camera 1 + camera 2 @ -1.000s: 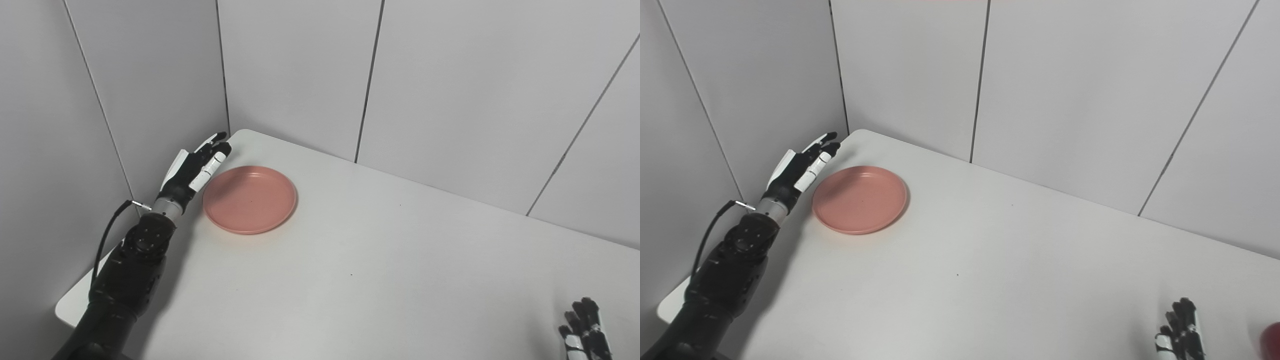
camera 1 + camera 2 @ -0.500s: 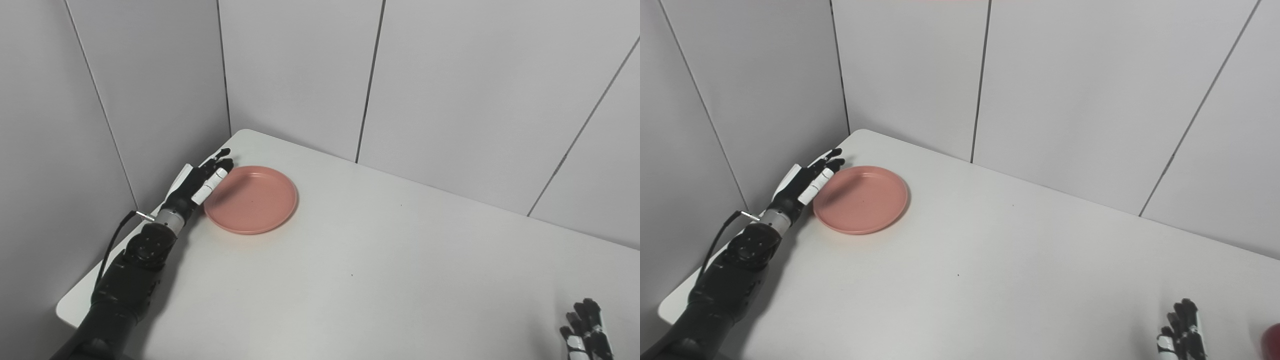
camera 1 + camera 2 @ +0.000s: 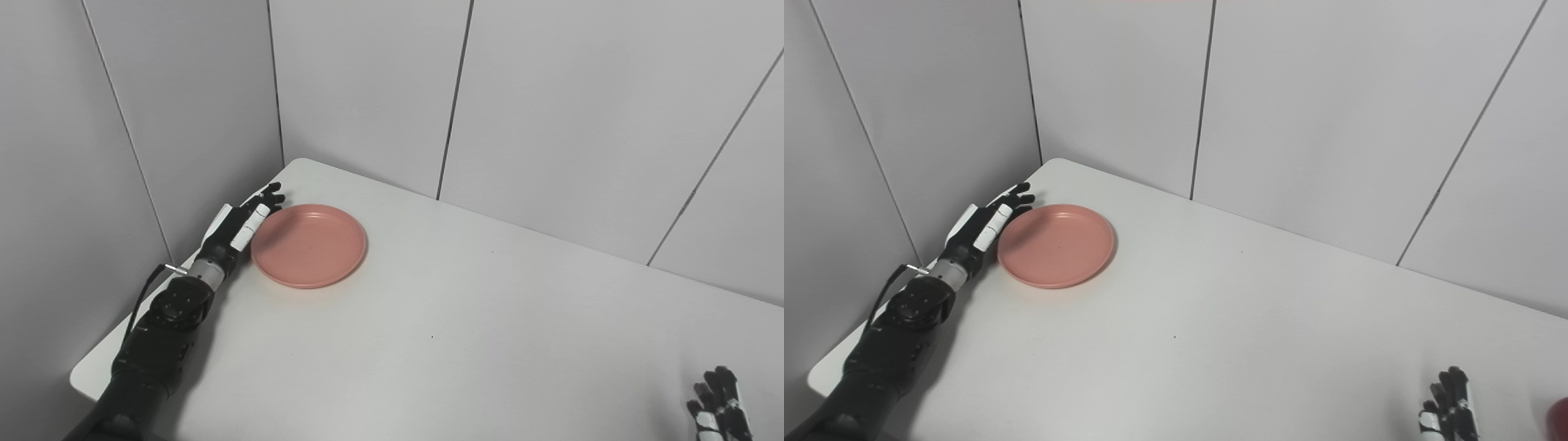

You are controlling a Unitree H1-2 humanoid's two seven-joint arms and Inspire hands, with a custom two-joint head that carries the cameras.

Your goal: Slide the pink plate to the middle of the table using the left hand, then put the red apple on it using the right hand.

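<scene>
The pink plate (image 3: 309,245) lies flat near the table's far left corner. My left hand (image 3: 240,221) rests low on the table right against the plate's left rim, fingers stretched out and apart, holding nothing. Only the fingertips of my right hand (image 3: 1450,407) rise above the bottom edge at the right, spread and empty. A sliver of the red apple (image 3: 1559,416) shows at the right edge of the right eye view, just right of that hand; it is out of the left eye view.
The white table (image 3: 465,318) runs from the corner toward me. Grey wall panels (image 3: 361,86) close it in at the left and the back, tight behind my left hand.
My left hand has dropped from above the table down to its surface and drawn in against the plate's left rim. The plate has barely shifted. The right hand has stayed still.
</scene>
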